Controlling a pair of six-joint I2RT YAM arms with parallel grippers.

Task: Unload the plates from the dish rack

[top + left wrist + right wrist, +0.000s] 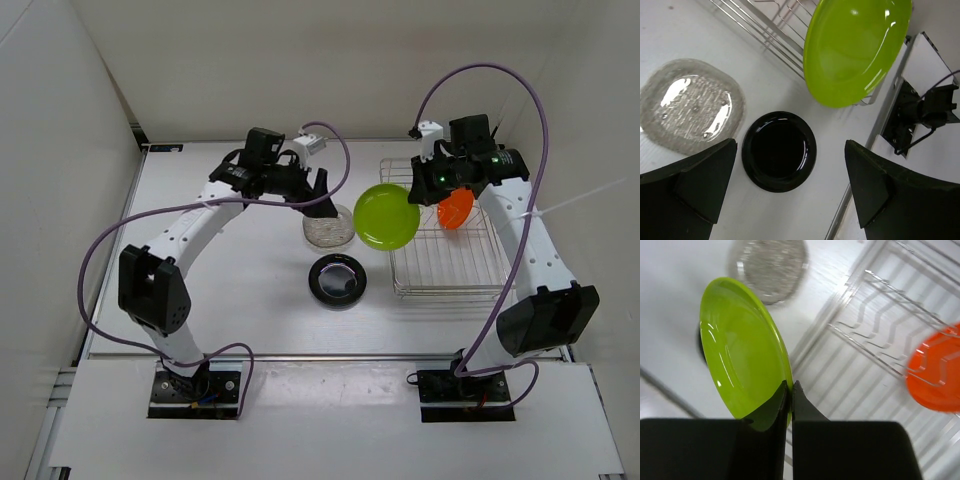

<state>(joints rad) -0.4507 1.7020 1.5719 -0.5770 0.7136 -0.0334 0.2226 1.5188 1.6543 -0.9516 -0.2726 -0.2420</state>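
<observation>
The glossy lime green plate, mid-frame, was pinched at its rim by the right gripper; the left gripper gaped wide.

My right gripper is pinched tight, its 2 fingers nearly meeting on the rim of the lime green plate between them. My left gripper points more sideways than down, with its 2 fingers spread wide apart — both arms reach forward, elbows bent outward.

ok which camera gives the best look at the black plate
The left wrist view: the black plate shows whole, large and unobstructed, rim and glossy centre both clear. The top external view also shows the plate whole, but small. In the right wrist view the lime green plate hides nearly all of it.
</observation>
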